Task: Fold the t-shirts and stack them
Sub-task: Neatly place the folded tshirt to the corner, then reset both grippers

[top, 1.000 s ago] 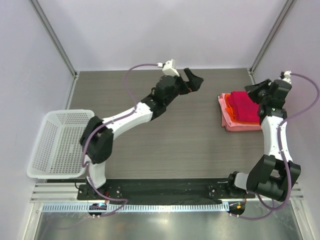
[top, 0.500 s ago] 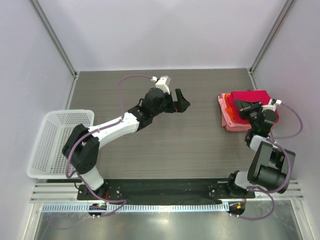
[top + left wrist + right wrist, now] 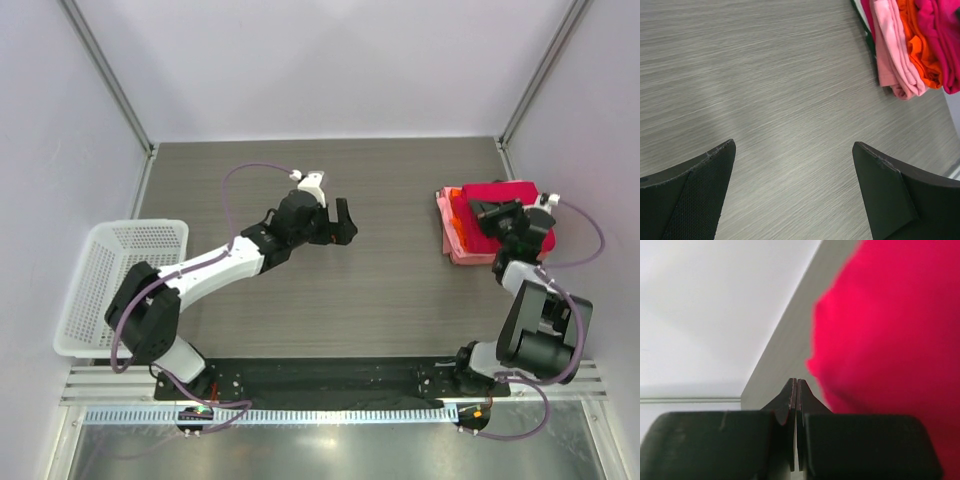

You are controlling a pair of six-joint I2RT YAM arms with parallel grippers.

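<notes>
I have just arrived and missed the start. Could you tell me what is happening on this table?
Several folded t-shirts lie stacked at the right side of the table: dark green shirt below, pale pink and orange shirts between, crimson shirt on top. The right end effector is shut on nothing, just over the crimson one. The left end effector hangs open above the middle of the table, holding nothing.

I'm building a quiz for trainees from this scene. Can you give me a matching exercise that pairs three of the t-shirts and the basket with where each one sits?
Things:
1. crimson t-shirt
2. orange t-shirt
3. pale pink t-shirt
4. white mesh basket

Places:
a. beneath the orange t-shirt
b. left edge of the table
c. top of the stack
d. middle of the stack

Pairs: 1-c, 2-d, 3-a, 4-b
</notes>
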